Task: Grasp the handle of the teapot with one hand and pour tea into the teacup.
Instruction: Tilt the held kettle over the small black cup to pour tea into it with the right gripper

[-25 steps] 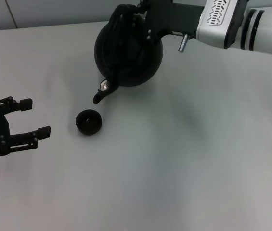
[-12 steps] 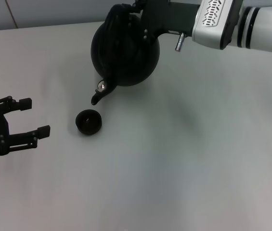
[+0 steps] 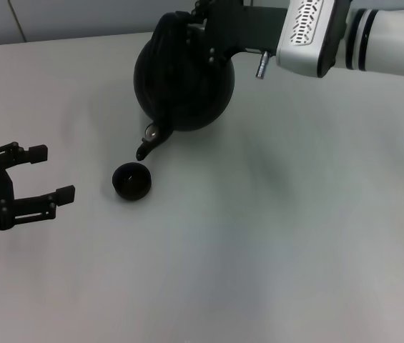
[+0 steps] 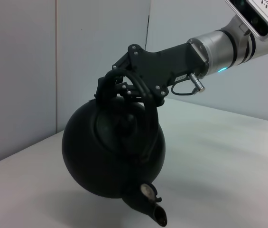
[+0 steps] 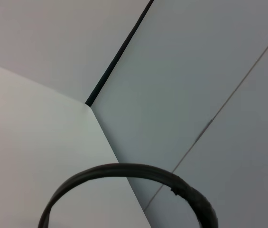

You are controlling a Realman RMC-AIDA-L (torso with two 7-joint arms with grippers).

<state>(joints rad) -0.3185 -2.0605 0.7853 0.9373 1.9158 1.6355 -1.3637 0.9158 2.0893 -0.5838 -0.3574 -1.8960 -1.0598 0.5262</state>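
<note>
One teapot (image 3: pixel 184 82) pinched by right gripper (image 3: pixel 200 32), one teacup (image 3: pixel 131 181), left gripper (image 3: pixel 44 174) spread

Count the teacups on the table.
1. The teacup stands on the table, just below the spout of the tilted teapot. No others are visible.
</note>
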